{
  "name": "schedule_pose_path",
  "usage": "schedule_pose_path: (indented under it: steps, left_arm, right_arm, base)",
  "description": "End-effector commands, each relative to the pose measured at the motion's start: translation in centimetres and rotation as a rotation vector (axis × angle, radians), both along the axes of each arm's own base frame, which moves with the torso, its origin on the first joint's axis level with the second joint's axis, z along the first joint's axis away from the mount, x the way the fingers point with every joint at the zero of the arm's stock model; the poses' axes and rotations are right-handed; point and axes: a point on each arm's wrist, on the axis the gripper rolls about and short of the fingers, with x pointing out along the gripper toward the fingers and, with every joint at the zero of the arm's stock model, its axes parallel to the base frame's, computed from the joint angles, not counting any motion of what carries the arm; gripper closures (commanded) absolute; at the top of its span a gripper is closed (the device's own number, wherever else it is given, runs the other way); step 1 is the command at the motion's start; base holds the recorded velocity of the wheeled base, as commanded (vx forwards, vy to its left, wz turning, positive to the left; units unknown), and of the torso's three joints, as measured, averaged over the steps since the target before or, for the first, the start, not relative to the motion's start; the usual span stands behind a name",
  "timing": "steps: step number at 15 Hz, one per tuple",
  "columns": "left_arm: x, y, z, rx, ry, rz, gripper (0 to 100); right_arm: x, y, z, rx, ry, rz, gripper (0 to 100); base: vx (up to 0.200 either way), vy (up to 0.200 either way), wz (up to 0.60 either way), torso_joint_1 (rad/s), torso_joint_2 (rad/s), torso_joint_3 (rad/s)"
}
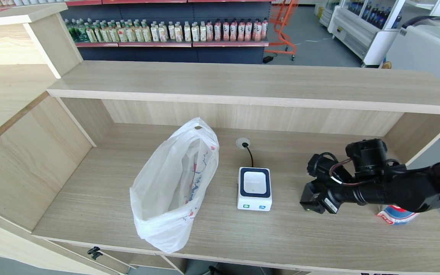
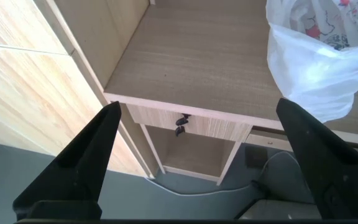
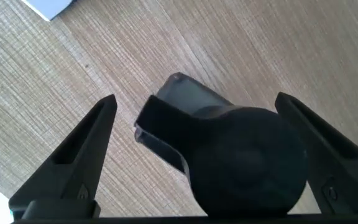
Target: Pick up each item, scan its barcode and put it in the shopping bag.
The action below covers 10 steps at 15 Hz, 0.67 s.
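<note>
Right gripper (image 3: 196, 102) hangs over the wooden counter (image 1: 281, 236), fingers spread wide and grasping nothing. At the head view's lower right, half under that arm, lies a packet (image 1: 393, 215); its red-and-blue print is too small to read. At centre sits the scanner (image 1: 254, 188), with the shopping bag (image 1: 174, 187) to its left. In the left wrist view the left gripper (image 2: 199, 104) is likewise spread, above a drawer front (image 2: 191, 121).

You see a tabletop (image 1: 281, 236) of pale wood-grain board, matt, with fine straight grain. The bag (image 1: 166, 191) is thin white plastic, half see-through, crumpled and faintly shiny along its folds. The scanner (image 1: 254, 189) has a smooth hard plastic shell, white with a dark blue frame, and a glossy pane on top. Its cable (image 1: 249, 154) looks like black rubber. The packet (image 1: 393, 217) is glossy printed film. On the left gripper (image 2: 199, 106) and the right gripper (image 3: 196, 102) you see matt black plastic, smooth-faced.
</note>
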Motion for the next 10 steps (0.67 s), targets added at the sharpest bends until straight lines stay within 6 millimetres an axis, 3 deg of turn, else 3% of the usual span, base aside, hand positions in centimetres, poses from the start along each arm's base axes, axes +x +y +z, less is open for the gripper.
schedule_pose_path:
  steps: [1,5,10]
  left_arm:
    - [0.0,0.0,0.0,0.000,0.000,0.001,0]
    - [0.0,0.0,0.0,0.000,0.000,0.001,0]
    - [0.0,0.0,0.0,0.000,0.001,0.001,0]
  right_arm:
    - [0.4,0.7,-1.0,0.008,0.034,0.033,100]
    - [0.3,1.4,-0.3,0.020,0.016,0.054,100]
    - [-3.1,0.5,2.2,0.041,-0.027,0.045,100]
  base:
    - [0.000,0.000,0.00,0.000,0.00,0.000]
    - [0.000,0.000,0.00,0.000,0.00,0.000]
    - [0.000,0.000,0.00,0.000,0.00,0.000]
